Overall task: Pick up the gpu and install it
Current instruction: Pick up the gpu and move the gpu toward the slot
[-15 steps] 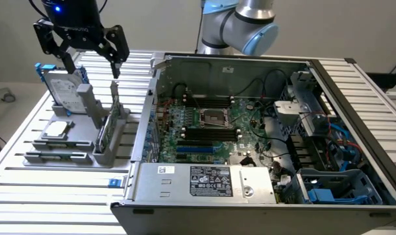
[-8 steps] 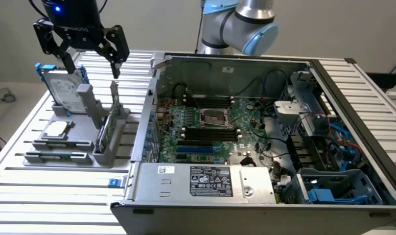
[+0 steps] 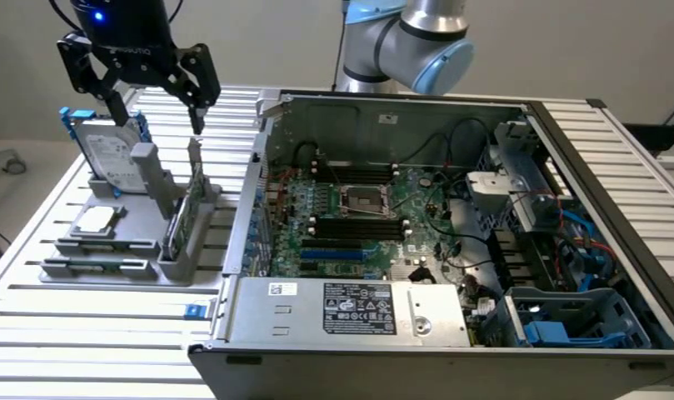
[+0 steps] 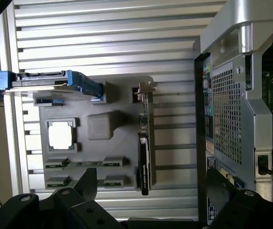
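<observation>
Our gripper (image 3: 159, 123) hangs above the grey holder (image 3: 126, 229) at the exterior view's left, jaws spread wide with nothing between them. The gpu (image 3: 184, 210) stands on edge in a slot of that holder, on the side nearest the case (image 3: 448, 333), untouched. In the wrist view the gpu (image 4: 145, 143) shows as a thin dark strip with its bracket (image 4: 146, 90) at one end. It appears to lie roughly between the two fingers (image 4: 86, 183) of the gripper (image 4: 150, 174).

We see three risks. The card is thin, so a descent slightly off line could put a finger on its top edge, pressing or tipping it instead of straddling it. The hard drive (image 3: 106, 150) stands upright in the same holder, near enough that the outer finger could knock it. A grip taken near one end would probably let the card swing. We cannot tell how tightly the slot holds the card; if tightly, the holder might lift with it. The case wall is also close beside the holder.
</observation>
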`<control>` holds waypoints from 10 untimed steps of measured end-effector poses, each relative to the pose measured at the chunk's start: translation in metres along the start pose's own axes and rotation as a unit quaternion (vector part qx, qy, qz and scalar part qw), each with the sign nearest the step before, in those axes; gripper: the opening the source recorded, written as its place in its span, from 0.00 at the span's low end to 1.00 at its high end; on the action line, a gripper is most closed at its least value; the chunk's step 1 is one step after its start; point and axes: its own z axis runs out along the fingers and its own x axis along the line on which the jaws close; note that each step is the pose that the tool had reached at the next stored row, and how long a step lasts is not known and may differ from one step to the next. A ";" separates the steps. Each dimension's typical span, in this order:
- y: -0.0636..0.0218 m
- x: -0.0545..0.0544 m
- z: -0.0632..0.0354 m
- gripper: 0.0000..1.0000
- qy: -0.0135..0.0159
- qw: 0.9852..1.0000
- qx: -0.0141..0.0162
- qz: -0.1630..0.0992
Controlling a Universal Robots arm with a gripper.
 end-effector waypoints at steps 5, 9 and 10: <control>-0.0028 -0.002 0.0070 0.99 0.001 1.000 0.000 0.000; -0.0061 -0.003 0.0140 0.99 0.002 1.000 0.000 -0.001; -0.0065 -0.003 0.0158 0.99 0.002 1.000 0.000 -0.001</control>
